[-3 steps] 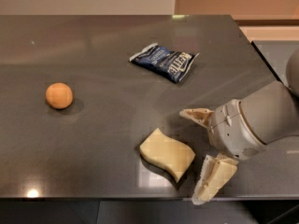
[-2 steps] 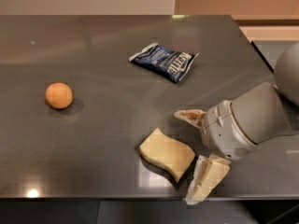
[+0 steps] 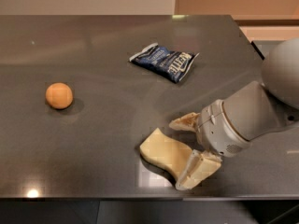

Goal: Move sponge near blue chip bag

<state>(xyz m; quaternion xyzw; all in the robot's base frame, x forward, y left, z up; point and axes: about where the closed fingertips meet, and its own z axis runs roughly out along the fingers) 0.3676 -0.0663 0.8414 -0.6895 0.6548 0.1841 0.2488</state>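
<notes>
The pale yellow sponge lies on the dark grey table near its front edge. The blue chip bag lies farther back, a little right of centre, well apart from the sponge. My gripper comes in from the right, low over the table. It is open, with one finger behind the sponge's right end and the other finger in front of it. The fingers straddle the sponge's right end and are closing on it.
A round orange ball sits on the left part of the table. The table's front edge runs just below the sponge. My grey arm fills the right side of the view.
My gripper has moved left toward the sponge, so its open fingers now stand on either side of the sponge's right end. The sponge, bag and ball have not moved.
</notes>
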